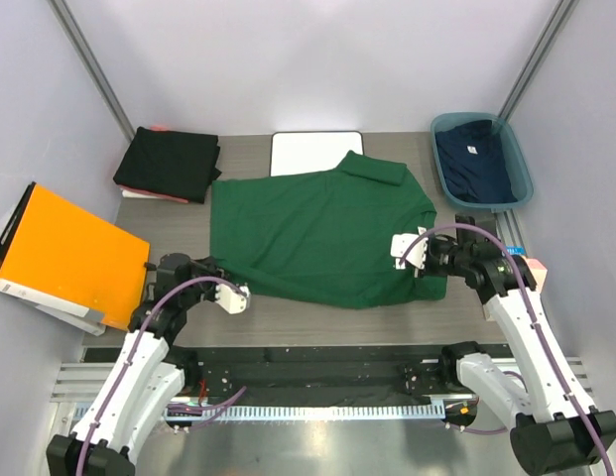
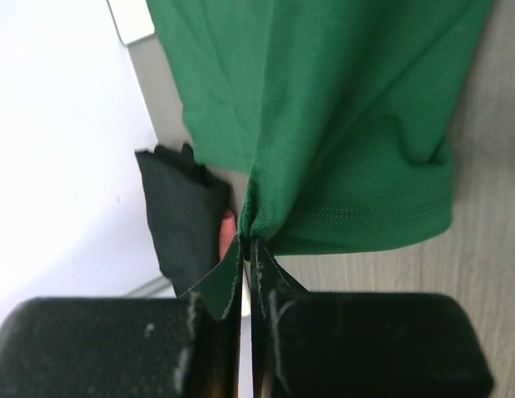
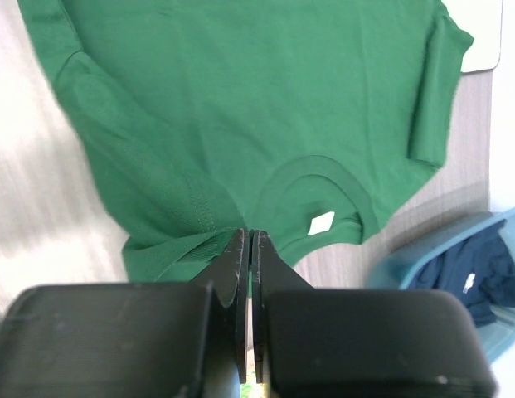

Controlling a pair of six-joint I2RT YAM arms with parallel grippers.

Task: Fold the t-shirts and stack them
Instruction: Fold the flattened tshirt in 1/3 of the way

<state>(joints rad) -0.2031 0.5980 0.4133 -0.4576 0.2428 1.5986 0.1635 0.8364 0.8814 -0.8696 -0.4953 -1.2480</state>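
Observation:
A dark green t-shirt lies spread over the middle of the table, its collar toward the right arm. My left gripper is shut on the shirt's hem corner, where the cloth bunches at the fingertips. My right gripper is shut on the shoulder cloth beside the collar, and the green fabric gathers at its tips. A white neck label shows inside the collar. Black folded t-shirts sit at the back left. A navy t-shirt lies in a blue bin.
The blue bin stands at the back right against the wall. A white board lies behind the green shirt. An orange folder leans off the table's left edge. Grey walls close in both sides.

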